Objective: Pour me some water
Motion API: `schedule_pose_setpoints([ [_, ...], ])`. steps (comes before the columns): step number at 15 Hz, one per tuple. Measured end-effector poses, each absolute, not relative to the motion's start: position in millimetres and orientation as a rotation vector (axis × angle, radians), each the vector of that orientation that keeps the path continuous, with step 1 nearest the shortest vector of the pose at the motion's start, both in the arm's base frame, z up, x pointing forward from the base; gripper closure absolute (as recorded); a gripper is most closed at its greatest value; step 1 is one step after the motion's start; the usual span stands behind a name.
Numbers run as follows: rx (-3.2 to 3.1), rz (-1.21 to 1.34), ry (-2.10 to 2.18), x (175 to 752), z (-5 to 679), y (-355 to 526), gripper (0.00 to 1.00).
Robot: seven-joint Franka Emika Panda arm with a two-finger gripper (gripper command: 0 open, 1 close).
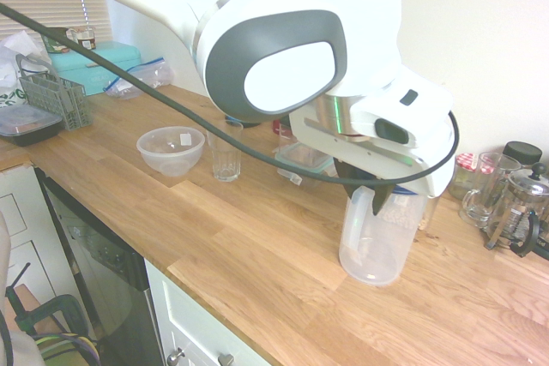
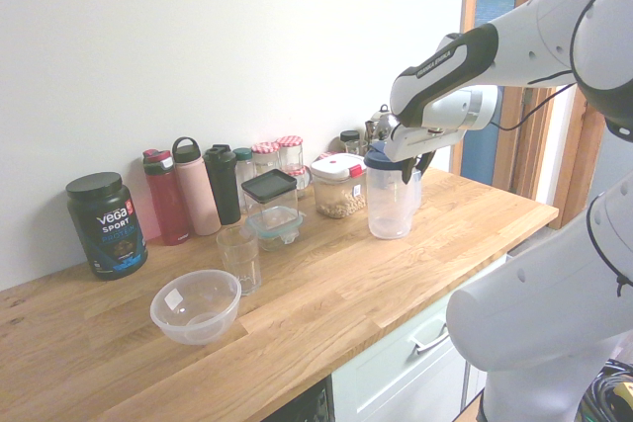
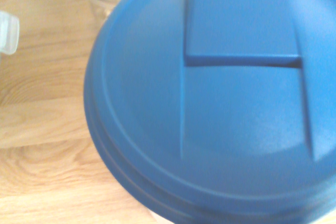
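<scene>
The jug (image 1: 377, 246) is the task's thing and the landmark here: it stands upright on the tabletop (image 2: 297, 308), its blue lid (image 3: 241, 108) on. The jaws (image 2: 414, 173) are right beside it at the handle (image 1: 354, 227) side, just below the lid's level; they are slightly apart, but whether they are opening or clamped on the handle, I cannot tell from these views. Well apart from the jug stands the drinking glass (image 2: 239, 260), upright, with the clear bowl (image 2: 196, 306) further from the jug than the glass. The white-lidded container (image 2: 339, 185) is near the jug, towards the wall. How much water the jug holds, if any, is not clear.

Whether the step in hand is taking hold of the jug or letting go of it is unclear; no pouring is under way, so the task seems to be at an early stage. The next move calls for lining the jaws up across the handle and closing them firmly, then a level lift and a carry from the jug's place to the glass. If the grip lands too high or off centre, the jug could swing or twist once tilted. The lid's opening probably needs to face the glass too, and whether it lets water through is unclear.
</scene>
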State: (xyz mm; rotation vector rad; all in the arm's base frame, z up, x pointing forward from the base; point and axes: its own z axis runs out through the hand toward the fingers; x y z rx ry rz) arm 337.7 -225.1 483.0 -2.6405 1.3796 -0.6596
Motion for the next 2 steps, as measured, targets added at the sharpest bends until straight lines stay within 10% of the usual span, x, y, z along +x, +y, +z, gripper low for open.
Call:
schedule_pose_setpoints([
  [2, -2.644, -0.624, 1.388, 331.8, 488.2, -226.6, 0.00],
])
